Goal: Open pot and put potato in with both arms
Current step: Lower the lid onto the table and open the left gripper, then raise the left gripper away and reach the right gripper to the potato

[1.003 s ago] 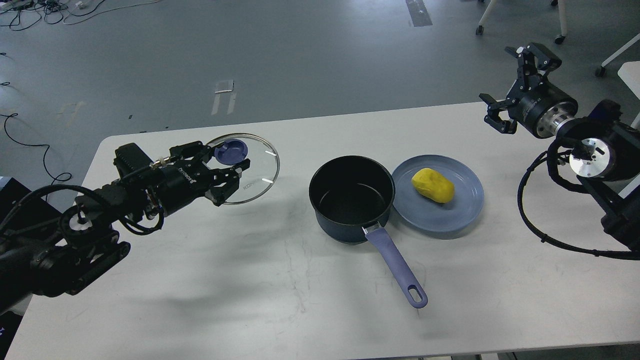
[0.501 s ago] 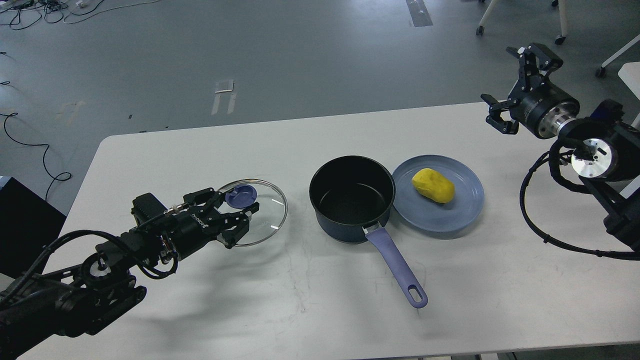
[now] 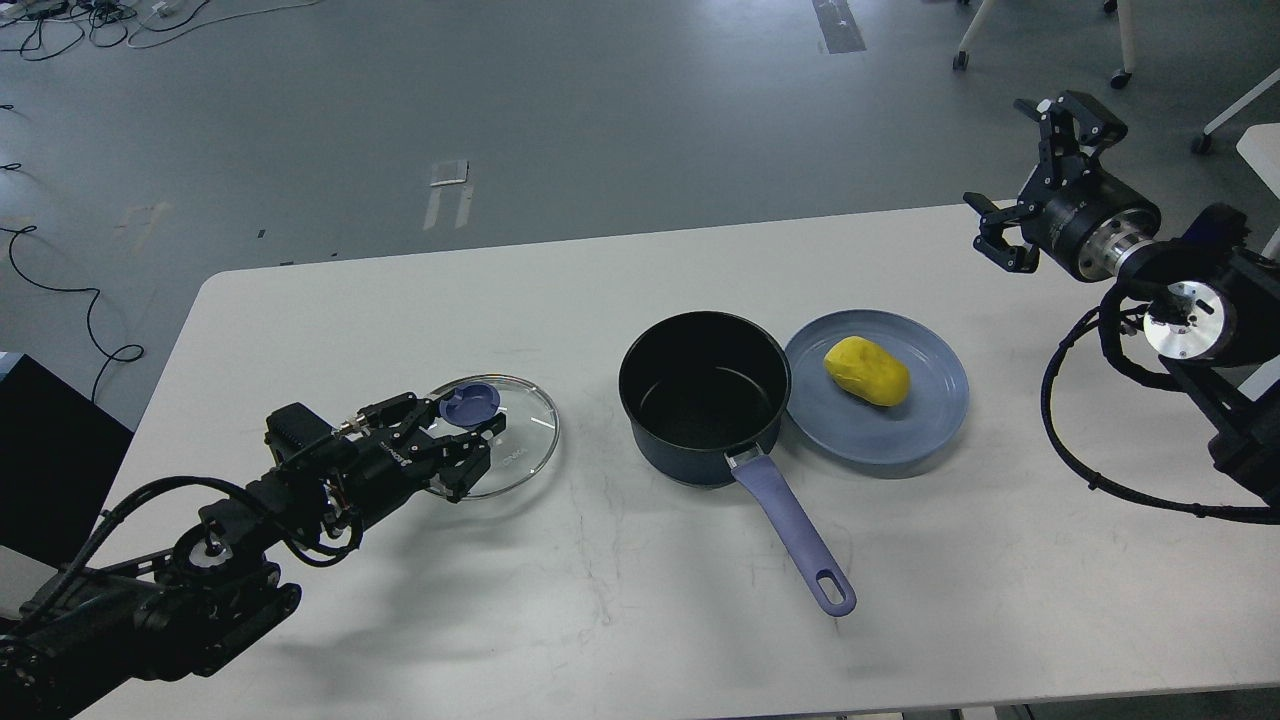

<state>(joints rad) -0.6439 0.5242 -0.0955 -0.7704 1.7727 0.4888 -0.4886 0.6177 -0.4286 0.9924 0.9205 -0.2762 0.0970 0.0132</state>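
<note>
The dark navy pot stands open at the table's middle, black inside and empty, its lavender handle pointing toward me. The yellow potato lies on a blue-grey plate touching the pot's right side. My left gripper is opening around the blue knob of the glass lid, which lies low on the table left of the pot. My right gripper is open and empty, raised over the table's far right edge, well away from the potato.
The white table has its front and left edges in view. Chair and table legs with castors stand on the grey floor behind the right arm. Loose cables lie on the floor at left.
My left gripper has carried the lid down and toward me, from raised at the far left to low on the table. The right gripper has hardly moved.
</note>
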